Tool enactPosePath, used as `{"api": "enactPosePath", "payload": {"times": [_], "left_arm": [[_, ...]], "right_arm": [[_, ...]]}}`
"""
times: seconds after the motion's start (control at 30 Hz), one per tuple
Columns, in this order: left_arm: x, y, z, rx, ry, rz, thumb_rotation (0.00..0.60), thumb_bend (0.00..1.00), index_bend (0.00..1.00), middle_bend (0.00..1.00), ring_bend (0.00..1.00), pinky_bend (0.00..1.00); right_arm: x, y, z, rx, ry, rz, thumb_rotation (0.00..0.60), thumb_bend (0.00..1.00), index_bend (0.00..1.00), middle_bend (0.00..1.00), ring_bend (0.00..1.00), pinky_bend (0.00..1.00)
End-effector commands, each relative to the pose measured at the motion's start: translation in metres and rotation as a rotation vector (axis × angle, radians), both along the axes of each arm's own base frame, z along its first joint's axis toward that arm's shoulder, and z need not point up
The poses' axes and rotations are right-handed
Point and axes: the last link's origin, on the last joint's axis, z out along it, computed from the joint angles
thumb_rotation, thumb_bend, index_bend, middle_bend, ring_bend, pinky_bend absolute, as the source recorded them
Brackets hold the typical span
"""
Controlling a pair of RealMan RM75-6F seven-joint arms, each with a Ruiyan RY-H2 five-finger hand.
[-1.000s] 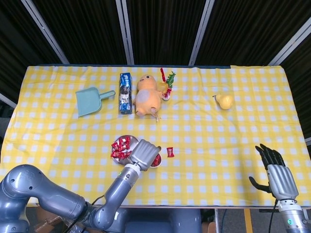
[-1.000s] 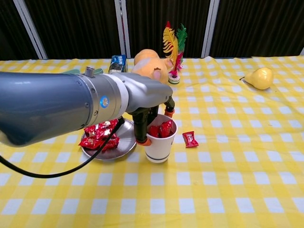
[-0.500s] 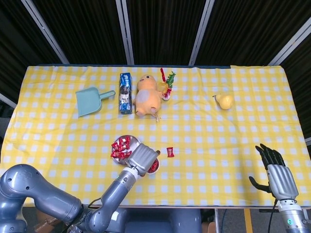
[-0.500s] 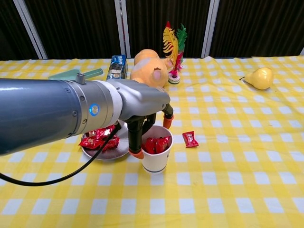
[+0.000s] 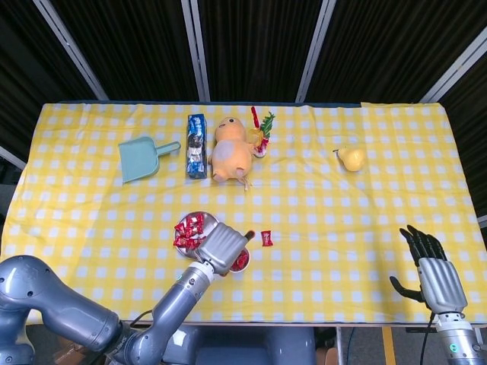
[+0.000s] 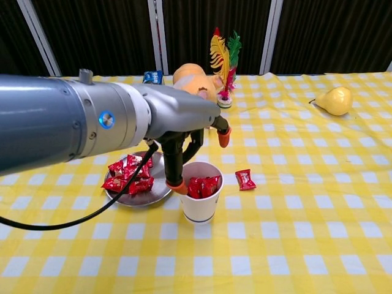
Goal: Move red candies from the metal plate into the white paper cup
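Yellow-checked bench (image 5: pixel 342 220) against dark curtains. Left hand (image 6: pixel 190 138) above white paper cup (image 6: pixel 201 199), fingers apart, grasping nothing; right hand (image 5: pixel 432 274) idle, spread. Red candies (image 6: pixel 128 176) on metal plate (image 6: pixel 150 195) beside cup. Best to pinch one, release squarely over rim.

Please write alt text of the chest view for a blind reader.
The left hand hovers over a white paper cup holding red candies, beside a metal plate with more candies. One candy lies loose on the yellow checked cloth.
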Motion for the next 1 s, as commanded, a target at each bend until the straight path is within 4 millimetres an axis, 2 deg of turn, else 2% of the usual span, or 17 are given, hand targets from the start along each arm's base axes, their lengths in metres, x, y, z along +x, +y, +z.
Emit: {"api": "enactPosePath", "payload": {"times": [0.03,0.17,0.3,0.47,0.67,0.87,1.0], "left_arm": [[0.008,0.003,0.023,0.044,-0.032,-0.036,0.600,0.15,0.21,0.66,0.87,0.96],[0.011,0.015,0.042,0.105,-0.024,-0.087,0.600,0.14,0.21,0.67,0.87,0.96],[0.011,0.028,0.039,0.141,0.014,-0.155,0.600,0.15,0.22,0.69,0.87,0.96],[0.018,0.052,0.019,0.174,0.101,-0.285,0.600,0.16,0.23,0.72,0.87,0.97],[0.029,0.076,-0.016,0.147,0.180,-0.464,0.600,0.16,0.27,0.75,0.87,0.97],[0.035,0.084,-0.050,0.054,0.173,-0.495,0.600,0.21,0.31,0.75,0.87,0.97],[0.034,0.088,-0.066,0.013,0.197,-0.502,0.600,0.21,0.31,0.75,0.87,0.97]], "right_arm": [[0.000,0.000,0.000,0.002,-0.001,-0.002,0.600,0.34,0.00,0.00,0.00,0.00],[0.000,0.000,0.001,0.000,-0.002,-0.001,0.600,0.34,0.00,0.00,0.00,0.00],[0.000,0.000,0.000,0.002,0.001,0.002,0.600,0.34,0.00,0.00,0.00,0.00],[-0.002,0.000,0.002,-0.004,-0.014,-0.014,0.600,0.34,0.00,0.00,0.00,0.00],[-0.003,-0.003,0.004,-0.009,-0.034,-0.031,0.600,0.34,0.00,0.00,0.00,0.00],[-0.003,-0.003,0.004,-0.006,-0.035,-0.029,0.600,0.34,0.00,0.00,0.00,0.00],[-0.003,-0.003,0.004,-0.005,-0.042,-0.030,0.600,0.34,0.00,0.00,0.00,0.00]]}}
